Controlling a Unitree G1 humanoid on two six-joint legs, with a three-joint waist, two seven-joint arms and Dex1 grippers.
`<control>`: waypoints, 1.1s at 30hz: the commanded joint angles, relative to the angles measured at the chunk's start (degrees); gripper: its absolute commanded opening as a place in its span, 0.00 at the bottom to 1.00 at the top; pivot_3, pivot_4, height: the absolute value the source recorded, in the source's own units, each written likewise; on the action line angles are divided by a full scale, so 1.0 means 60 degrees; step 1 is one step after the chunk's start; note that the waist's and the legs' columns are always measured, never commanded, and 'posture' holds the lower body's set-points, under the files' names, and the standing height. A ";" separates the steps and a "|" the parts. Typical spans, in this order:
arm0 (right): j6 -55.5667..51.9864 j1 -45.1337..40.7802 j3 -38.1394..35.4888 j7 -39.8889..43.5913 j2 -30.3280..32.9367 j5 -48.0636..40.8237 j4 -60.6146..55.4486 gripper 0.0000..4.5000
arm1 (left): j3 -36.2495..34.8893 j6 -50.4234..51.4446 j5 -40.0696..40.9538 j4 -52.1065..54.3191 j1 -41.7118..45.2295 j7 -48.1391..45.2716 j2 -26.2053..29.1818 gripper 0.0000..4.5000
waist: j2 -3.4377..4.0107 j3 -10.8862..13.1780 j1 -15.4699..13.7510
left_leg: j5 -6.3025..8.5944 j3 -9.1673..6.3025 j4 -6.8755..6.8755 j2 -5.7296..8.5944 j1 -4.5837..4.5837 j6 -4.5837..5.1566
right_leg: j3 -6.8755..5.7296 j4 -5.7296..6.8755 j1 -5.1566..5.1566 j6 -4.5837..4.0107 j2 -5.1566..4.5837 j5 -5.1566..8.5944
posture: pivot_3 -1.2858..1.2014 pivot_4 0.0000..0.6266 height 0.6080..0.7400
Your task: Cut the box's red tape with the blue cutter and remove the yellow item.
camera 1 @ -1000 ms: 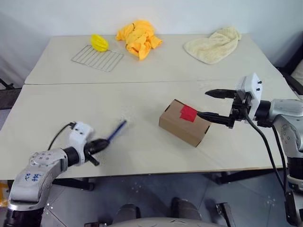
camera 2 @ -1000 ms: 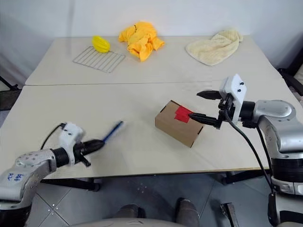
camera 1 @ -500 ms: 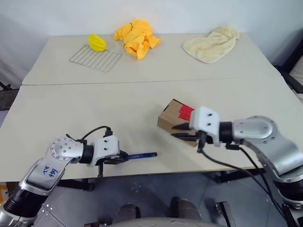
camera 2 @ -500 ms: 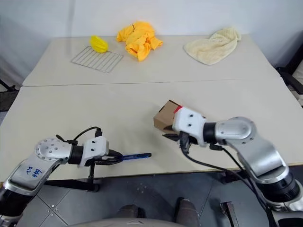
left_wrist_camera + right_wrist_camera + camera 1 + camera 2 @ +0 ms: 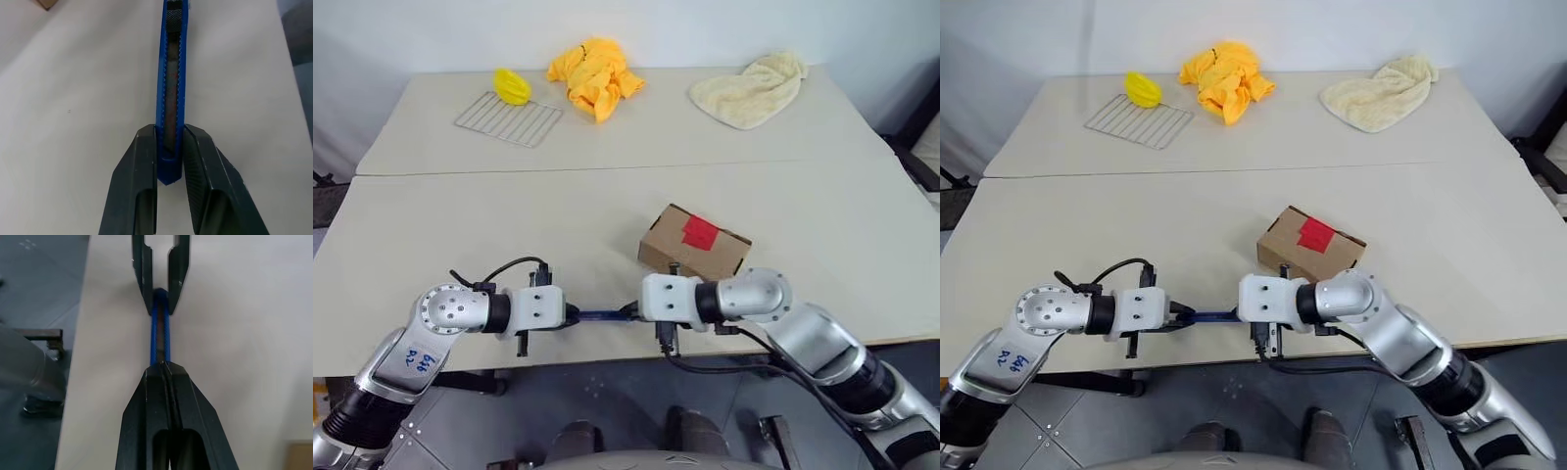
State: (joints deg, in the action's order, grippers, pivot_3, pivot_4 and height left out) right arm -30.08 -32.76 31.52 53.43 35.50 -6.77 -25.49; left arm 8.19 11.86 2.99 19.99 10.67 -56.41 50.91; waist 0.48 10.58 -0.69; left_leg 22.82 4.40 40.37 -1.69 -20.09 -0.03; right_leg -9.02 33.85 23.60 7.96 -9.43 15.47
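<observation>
Near the table's front edge, you have the slim blue plastic cutter [image 5: 602,316] stretched level between both grippers. Your left gripper [image 5: 169,161] pinches the nose end, its two black fingers pressed flat against the blue sides. Your right gripper [image 5: 165,369] has its fingers closed tight together at the cutter's other end; whether they truly grip the slider or only press on it, I cannot tell. Holding it at both ends like this looks meant for sliding the blade out, or for passing it across.

Just beyond your right wrist sits the small brown cardboard box [image 5: 695,253], free on the pale table [image 5: 509,215], with the red tape patch [image 5: 701,232] facing up and uncut.

Far back lie a wire rack [image 5: 508,118], a crumpled yellow cloth [image 5: 594,73] and a cream towel [image 5: 749,90].
</observation>
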 commanded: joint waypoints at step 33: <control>0.3036 0.0128 0.0931 0.0604 -0.1582 0.2548 0.3030 0.01 | 0.0138 0.0730 -0.0087 0.0768 -0.0400 -0.0282 0.0298 0.10 | 0.0001 -0.0023 0.0163 | 0.0000 0.0024 -0.0001 -0.0005 0.0073 0.0000 | 0.0020 0.0033 -0.0039 -0.0004 0.0000 0.0002 | 0.52 0.24 1.00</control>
State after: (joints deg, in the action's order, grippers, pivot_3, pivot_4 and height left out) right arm -11.53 -32.52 34.99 56.81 26.62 6.62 -10.14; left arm 7.27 16.38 2.63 23.82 8.58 -56.79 52.55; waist 0.49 10.44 0.29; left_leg 22.82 4.55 40.37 -1.72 -19.65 -0.04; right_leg -8.90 34.06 23.37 7.94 -9.43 15.48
